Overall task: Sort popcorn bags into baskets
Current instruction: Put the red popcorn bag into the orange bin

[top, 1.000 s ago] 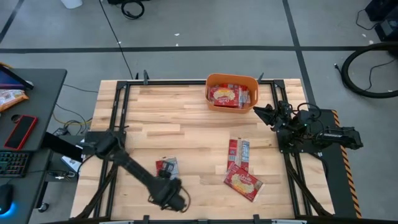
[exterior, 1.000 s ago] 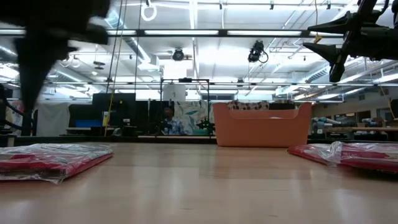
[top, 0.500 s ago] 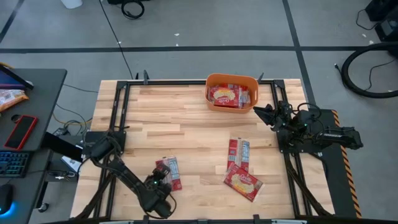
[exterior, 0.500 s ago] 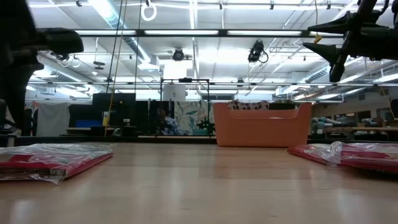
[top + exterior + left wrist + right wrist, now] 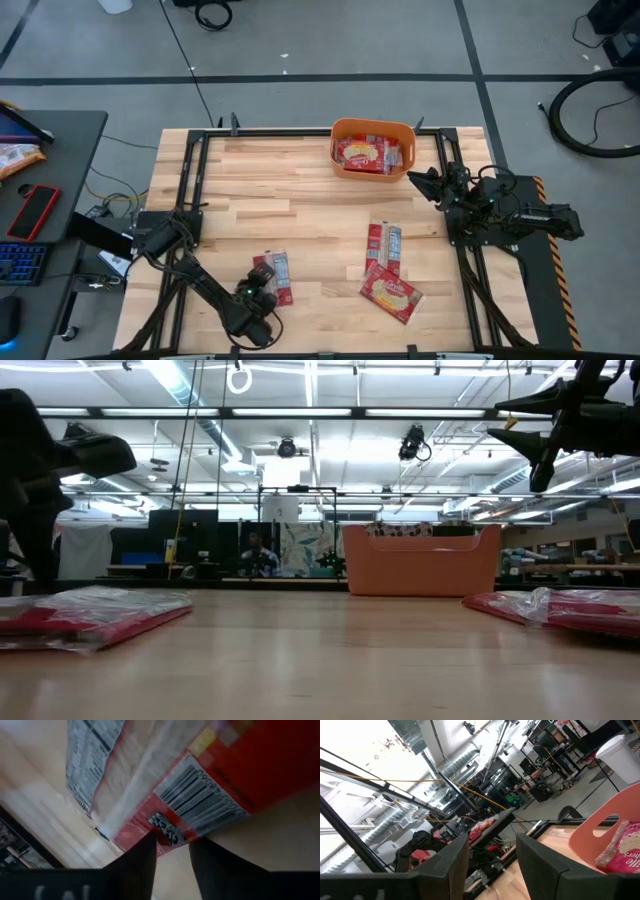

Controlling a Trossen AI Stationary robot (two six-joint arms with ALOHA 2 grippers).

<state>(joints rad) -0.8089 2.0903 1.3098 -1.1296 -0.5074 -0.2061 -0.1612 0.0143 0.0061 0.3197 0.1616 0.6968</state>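
One red popcorn bag lies flat near the table's front left; in the low view it is the packet on the left [image 5: 90,615]. My left gripper [image 5: 262,297] is low at the bag's far left corner, open, its fingertips [image 5: 172,851] on either side of the red barcode edge [image 5: 167,832]. Two more bags [image 5: 385,245] lie flat at front right, one back up and one front up. The orange basket [image 5: 373,128] stands at the far edge and holds bags [image 5: 365,153]. My right gripper [image 5: 415,180] is open and empty, held high to the right of the basket. My left gripper's fingertips [image 5: 145,855] stand at the far left corner of a red bag, coming in low from the table's near side. The corner reaches the gap between them. I cannot tell whether they touch it. The bag lies on the table.
A side desk at the left holds a red phone [image 5: 33,212], an orange-and-white snack packet [image 5: 15,158] and a keyboard. Black frame rails run along the table's left and right edges. Bare wood lies between the bags and the basket. A person [image 5: 255,555] shows far behind.
My left gripper has gone down to the left bag, which now shows more in the high view. In the low view that bag's wrap has shifted a little toward the right and humped up.
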